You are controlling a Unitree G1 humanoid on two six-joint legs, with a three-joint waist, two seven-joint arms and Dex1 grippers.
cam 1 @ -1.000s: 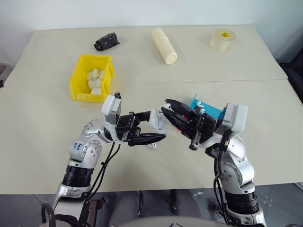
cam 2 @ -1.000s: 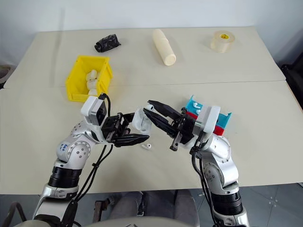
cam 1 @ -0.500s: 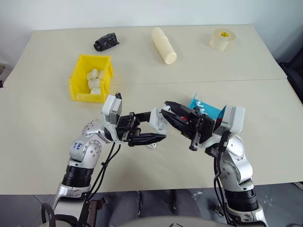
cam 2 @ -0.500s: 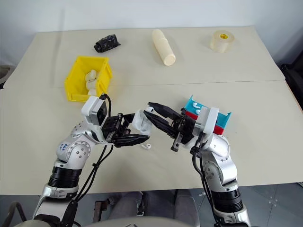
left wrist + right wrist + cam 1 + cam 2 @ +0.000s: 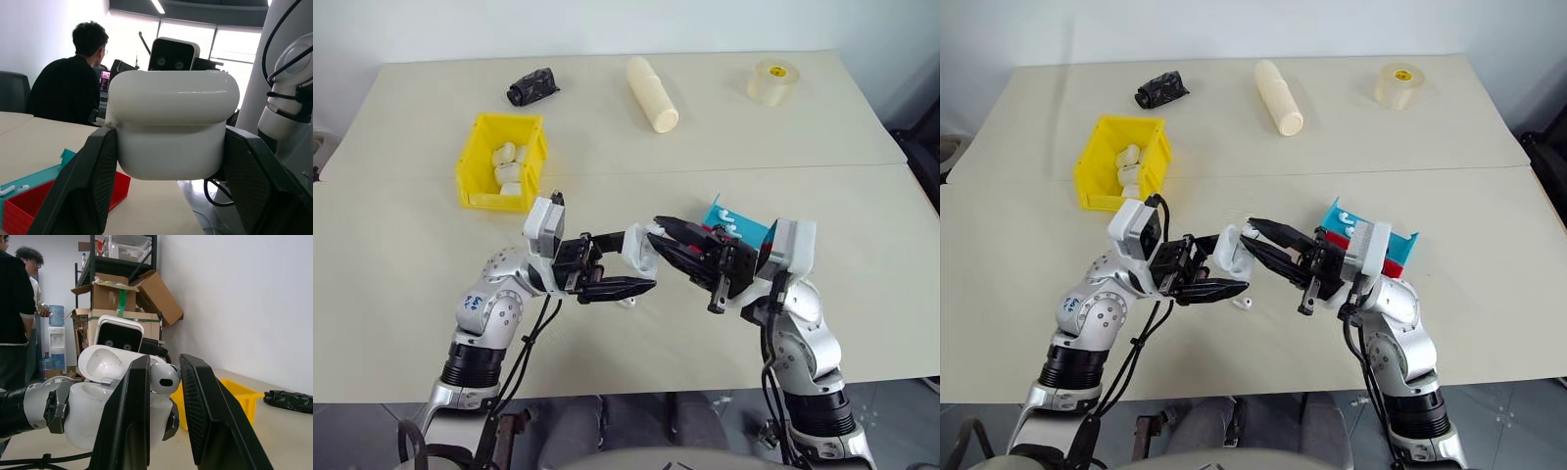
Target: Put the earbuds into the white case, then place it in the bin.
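Note:
My left gripper (image 5: 636,262) is shut on the white case (image 5: 641,249), held above the table near its middle with the hinged lid open; its fingers (image 5: 83,186) clamp the case (image 5: 173,129) from both sides. My right gripper (image 5: 165,360) is shut on one of the earbuds (image 5: 164,378), right at the open case's (image 5: 105,382) mouth. A second earbud (image 5: 1246,304) lies on the table below the case. Two more (image 5: 729,216) rest in the blue tray. The yellow bin (image 5: 473,166) stands at the back left.
The bin holds several white pieces (image 5: 509,162). A blue tray stacked with a red one (image 5: 1400,250) sits behind my right arm. At the far edge lie a black crumpled object (image 5: 532,86), a cream cylinder (image 5: 652,94) and a tape roll (image 5: 774,81). A person (image 5: 68,88) sits in the room behind.

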